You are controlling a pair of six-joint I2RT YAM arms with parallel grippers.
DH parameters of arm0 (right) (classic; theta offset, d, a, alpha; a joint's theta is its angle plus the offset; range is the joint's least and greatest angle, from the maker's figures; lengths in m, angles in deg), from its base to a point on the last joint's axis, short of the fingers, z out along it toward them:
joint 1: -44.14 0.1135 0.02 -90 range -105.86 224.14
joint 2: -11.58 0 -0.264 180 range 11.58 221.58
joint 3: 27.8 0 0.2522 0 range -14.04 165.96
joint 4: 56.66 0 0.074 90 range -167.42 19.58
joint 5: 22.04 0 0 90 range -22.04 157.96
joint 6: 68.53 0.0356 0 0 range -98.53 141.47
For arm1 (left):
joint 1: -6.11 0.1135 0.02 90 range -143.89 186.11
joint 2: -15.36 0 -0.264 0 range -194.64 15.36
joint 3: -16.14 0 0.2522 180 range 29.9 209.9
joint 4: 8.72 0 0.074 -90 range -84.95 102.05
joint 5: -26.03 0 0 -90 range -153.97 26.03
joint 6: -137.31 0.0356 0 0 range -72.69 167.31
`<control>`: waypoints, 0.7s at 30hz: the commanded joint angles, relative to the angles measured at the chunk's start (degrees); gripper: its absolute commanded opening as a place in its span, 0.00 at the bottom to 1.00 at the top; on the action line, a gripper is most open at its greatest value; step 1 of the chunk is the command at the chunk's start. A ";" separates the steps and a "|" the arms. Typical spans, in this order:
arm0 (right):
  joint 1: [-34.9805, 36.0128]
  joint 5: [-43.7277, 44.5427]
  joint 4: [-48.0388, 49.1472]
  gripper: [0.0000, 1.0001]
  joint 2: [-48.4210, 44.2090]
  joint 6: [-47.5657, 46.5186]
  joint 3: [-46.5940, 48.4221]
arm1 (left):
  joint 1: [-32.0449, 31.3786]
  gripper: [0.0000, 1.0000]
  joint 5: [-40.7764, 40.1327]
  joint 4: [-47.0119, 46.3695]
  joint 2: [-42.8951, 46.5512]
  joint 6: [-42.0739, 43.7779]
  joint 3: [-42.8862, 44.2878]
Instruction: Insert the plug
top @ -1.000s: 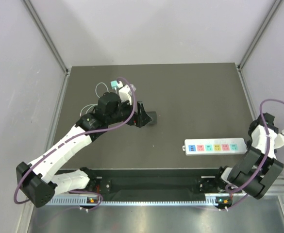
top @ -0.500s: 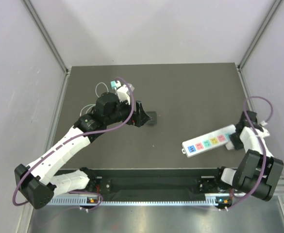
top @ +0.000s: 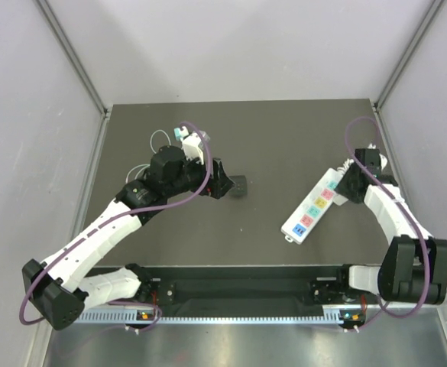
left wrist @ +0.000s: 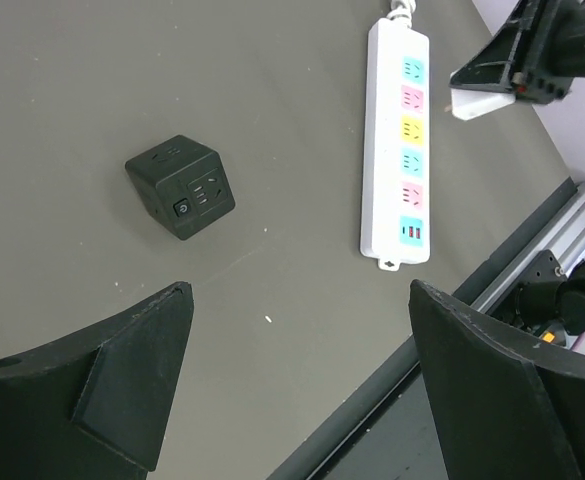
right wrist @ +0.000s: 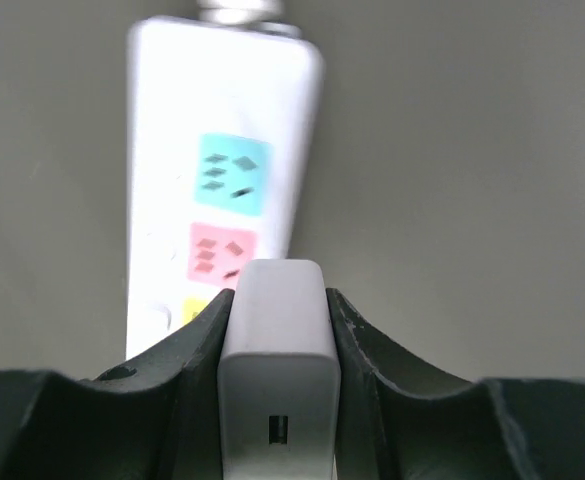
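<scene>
Dark tabletop (top: pixel 284 138); power strip (top: pixel 312 206) runs near-left to far-right.

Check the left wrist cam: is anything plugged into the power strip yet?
No, every coloured socket on the power strip is empty, and the white plug is held off to its side by the right fingers.

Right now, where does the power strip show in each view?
Top external: the strip lies diagonally, right of centre.
Left wrist: the strip runs down the upper right, to the right of the cube.
Right wrist: the strip is at upper left, its cord end and first sockets in view.
Shared landmark: the right gripper, holding the plug, sits by the strip's cord end.
</scene>
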 commanded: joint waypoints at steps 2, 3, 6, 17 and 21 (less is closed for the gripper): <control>0.65 -14.40 6.99 0.00 -3.15 -30.86 3.91 | -0.19 0.93 -0.66 -1.84 1.63 0.35 -0.38; 1.35 -15.73 5.85 0.00 -1.66 -35.33 5.32 | -0.19 0.93 -0.57 -2.01 1.55 0.18 -0.46; 1.70 -18.37 -1.70 0.00 5.72 -44.06 11.98 | -0.19 0.93 -0.31 -2.36 1.28 -0.17 -0.73; 6.19 -20.13 -12.35 0.00 20.14 -71.31 24.57 | -0.19 0.92 -0.92 -2.89 1.46 0.00 -1.52; 5.23 -22.23 -11.57 0.00 21.38 -76.93 25.20 | -0.19 0.93 -1.02 -2.80 1.28 0.35 -1.43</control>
